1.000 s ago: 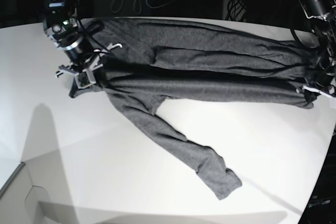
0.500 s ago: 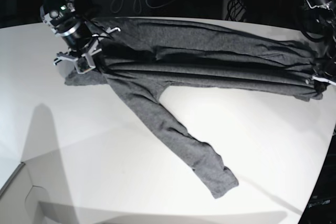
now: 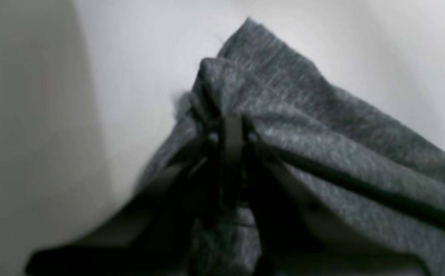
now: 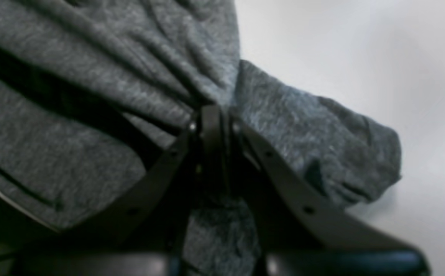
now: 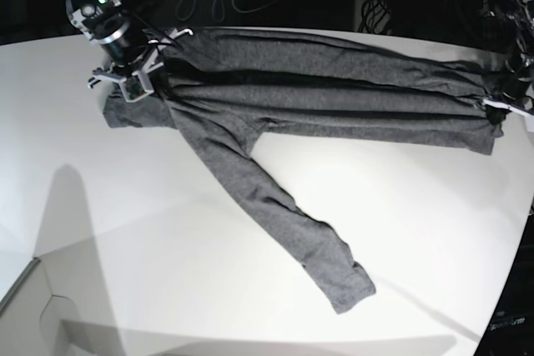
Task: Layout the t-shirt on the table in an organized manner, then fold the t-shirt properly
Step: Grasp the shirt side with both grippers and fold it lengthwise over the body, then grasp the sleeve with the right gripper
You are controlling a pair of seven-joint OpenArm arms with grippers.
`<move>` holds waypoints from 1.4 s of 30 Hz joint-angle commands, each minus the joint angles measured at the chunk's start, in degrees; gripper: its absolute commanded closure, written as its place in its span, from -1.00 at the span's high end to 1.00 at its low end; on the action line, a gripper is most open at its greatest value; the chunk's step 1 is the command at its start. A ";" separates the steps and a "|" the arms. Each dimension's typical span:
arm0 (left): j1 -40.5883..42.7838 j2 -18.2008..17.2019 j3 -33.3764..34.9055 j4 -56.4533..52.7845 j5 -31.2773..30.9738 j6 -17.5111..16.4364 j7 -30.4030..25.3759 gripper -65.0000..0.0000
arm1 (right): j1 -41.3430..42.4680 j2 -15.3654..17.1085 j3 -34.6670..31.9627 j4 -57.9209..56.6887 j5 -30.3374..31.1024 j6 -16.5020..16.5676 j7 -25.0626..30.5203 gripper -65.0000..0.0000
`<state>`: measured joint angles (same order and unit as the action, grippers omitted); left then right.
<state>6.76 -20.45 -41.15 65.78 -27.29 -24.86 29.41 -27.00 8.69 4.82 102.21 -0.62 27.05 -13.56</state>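
Because the t-shirt [image 5: 317,93] is a soft, light knit, expect it to sag, stretch and slide wherever you are not holding it. In the base view it lies stretched in a long band across the far half of the white table [image 5: 167,231], running from about ten o'clock to about three o'clock, gathered into lengthwise folds. One long sleeve [image 5: 284,223] trails loose from the band toward five o'clock, lying flat on the tabletop.

The right gripper [image 5: 132,82], at ten o'clock, is clamped tight on a bunch of the cloth; its wrist view shows the fabric [image 4: 138,76] puckering into the closed jaws. The left gripper [image 5: 499,106], at three o'clock, likewise pinches a bunched end, with the knit [image 3: 302,111] drawn into ridges. That wrist view is blurred, so which part of the garment it holds is probably the hem, but you cannot be sure.

Nothing here is fragile or stiff. Take hold at seams, hem corners or shoulders, where layers are thicker and slip less. A grip on a single thin layer will likely just drag wrinkles along.
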 commanded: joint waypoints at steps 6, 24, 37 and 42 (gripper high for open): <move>-0.30 -1.49 3.12 0.81 -0.27 0.03 -0.79 -0.98 | -0.91 0.59 0.06 0.95 0.67 -0.37 1.47 -1.00; -0.04 -1.57 3.83 1.17 -0.27 0.03 -0.79 -0.27 | -5.22 1.11 0.59 6.67 0.67 -0.37 1.47 -0.33; -0.57 -2.72 2.60 0.90 -0.45 0.03 -0.79 -0.27 | -1.52 -8.12 3.14 9.74 0.67 -0.37 0.86 0.16; -0.65 -2.72 2.68 0.90 -0.36 0.03 -0.79 -0.27 | 2.78 -11.28 3.05 9.57 0.67 -0.37 0.42 0.17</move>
<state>6.66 -21.98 -38.24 65.93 -27.09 -24.45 29.82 -24.36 -2.57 7.84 110.87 -0.82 27.00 -14.48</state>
